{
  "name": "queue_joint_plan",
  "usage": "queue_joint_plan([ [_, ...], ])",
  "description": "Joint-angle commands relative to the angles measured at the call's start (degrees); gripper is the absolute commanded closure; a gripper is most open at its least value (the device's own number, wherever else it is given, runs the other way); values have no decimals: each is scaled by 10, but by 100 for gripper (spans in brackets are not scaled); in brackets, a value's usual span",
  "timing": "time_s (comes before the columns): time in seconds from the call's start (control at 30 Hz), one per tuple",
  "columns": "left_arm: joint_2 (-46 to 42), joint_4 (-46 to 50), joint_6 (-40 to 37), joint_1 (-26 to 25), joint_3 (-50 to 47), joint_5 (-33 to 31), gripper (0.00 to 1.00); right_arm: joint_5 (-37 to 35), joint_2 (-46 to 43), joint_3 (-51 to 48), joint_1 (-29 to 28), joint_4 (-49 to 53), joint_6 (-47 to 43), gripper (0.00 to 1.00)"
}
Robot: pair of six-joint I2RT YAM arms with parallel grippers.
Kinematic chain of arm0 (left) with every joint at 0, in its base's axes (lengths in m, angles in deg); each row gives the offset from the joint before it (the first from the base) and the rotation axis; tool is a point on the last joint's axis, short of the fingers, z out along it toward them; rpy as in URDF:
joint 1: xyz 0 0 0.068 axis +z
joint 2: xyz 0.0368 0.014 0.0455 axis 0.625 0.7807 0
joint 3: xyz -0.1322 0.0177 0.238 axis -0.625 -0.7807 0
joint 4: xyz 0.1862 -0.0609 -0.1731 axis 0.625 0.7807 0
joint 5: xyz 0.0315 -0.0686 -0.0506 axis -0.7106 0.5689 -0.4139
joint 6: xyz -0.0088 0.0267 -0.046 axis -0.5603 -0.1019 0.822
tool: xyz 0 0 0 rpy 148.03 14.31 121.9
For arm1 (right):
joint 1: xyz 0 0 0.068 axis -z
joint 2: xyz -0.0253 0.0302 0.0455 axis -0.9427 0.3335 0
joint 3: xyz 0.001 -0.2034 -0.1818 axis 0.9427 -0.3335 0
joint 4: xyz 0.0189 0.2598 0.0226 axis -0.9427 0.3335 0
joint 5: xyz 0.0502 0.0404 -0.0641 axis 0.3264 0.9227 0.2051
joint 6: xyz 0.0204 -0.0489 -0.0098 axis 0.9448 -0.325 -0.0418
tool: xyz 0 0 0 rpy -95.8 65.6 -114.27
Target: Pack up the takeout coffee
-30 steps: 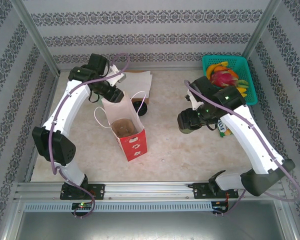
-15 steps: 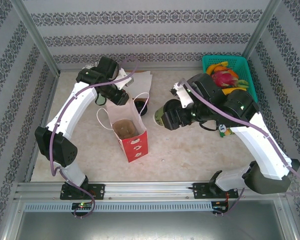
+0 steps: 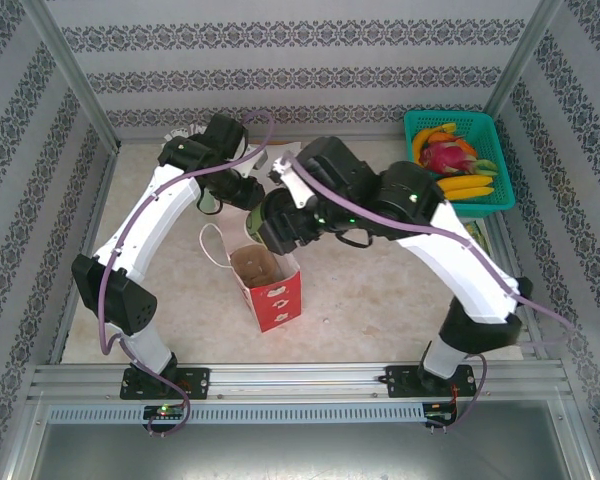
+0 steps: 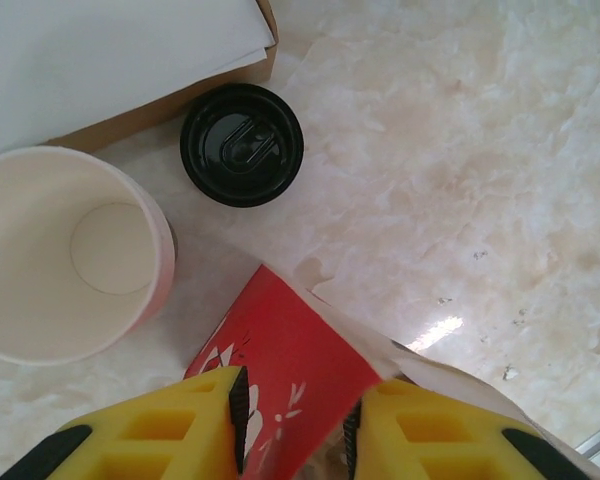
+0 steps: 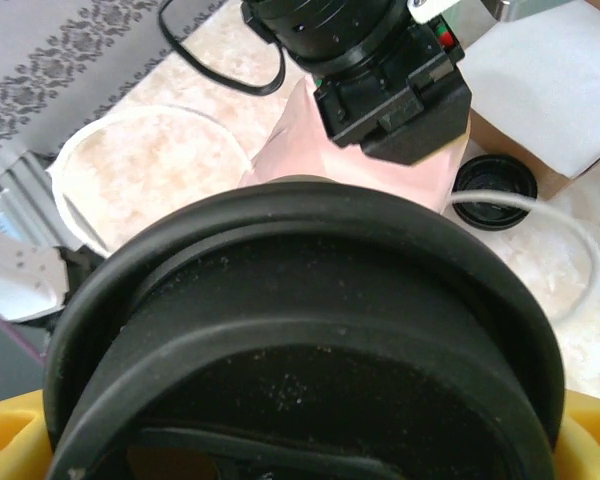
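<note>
Takeout coffee (image 5: 300,340): paper cup under a round black plastic lid, gripped in the right hand (image 3: 275,222) over the far rim of the open red-and-white paper bag (image 3: 277,298); the lid faces the right wrist camera.
Left hand (image 4: 295,420): yellow fingers narrow, just above the paper bag's red far edge.
Empty cup (image 4: 65,250): white-lined paper, upright on the pale marbled surface (image 4: 460,150), just beside the paper bag.
Loose lid (image 4: 242,145): round black plastic, flat on the surface, next to a brown cardboard box (image 4: 180,100).
Paper bag: upright, mouth open, white loop handles.
Right hand: closed around the coffee.
Basket (image 3: 500,150): teal plastic, far right corner, holding fruit.
</note>
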Motion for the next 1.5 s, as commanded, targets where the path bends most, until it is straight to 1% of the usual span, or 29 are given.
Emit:
queue_joint_plan([
  [0.0, 5, 30, 39, -3, 14, -19, 66, -44, 37, 37, -17, 25, -9, 25],
  [0.17, 8, 30, 44, -2, 14, -18, 66, -101, 111, 103, -35, 59, 12, 26],
  [0.23, 7, 31, 44, -2, 14, -21, 66, -100, 127, 107, -36, 64, 20, 26],
  [0.37, 3, 30, 43, 0, 12, -21, 66, -74, 142, 97, -35, 62, 29, 26],
  [0.47, 0, 28, 44, 2, 9, -21, 67, -69, 145, 83, -36, 64, 31, 26],
  [0.57, -1, 26, 46, 2, 6, -17, 67, -39, 143, 61, -35, 53, 29, 26],
  [0.73, -3, 24, 46, 2, 4, -15, 68, -10, 144, 47, -35, 38, 21, 26],
  [0.97, -5, 23, 45, 3, 3, -13, 69, -12, 156, 34, -33, 41, 28, 26],
  [1.13, -8, 25, 43, 3, 0, -17, 70, -6, 142, 5, -23, 45, 30, 26],
  [1.23, -18, 27, 51, 3, -9, -17, 70, -12, 137, -8, -17, 56, 28, 26],
  [1.4, -48, 25, 71, 1, -42, -1, 71, -67, 134, -7, -6, 89, 19, 26],
  [1.47, -60, 26, 78, -2, -55, 8, 72, -73, 131, -7, 2, 100, 10, 25],
])
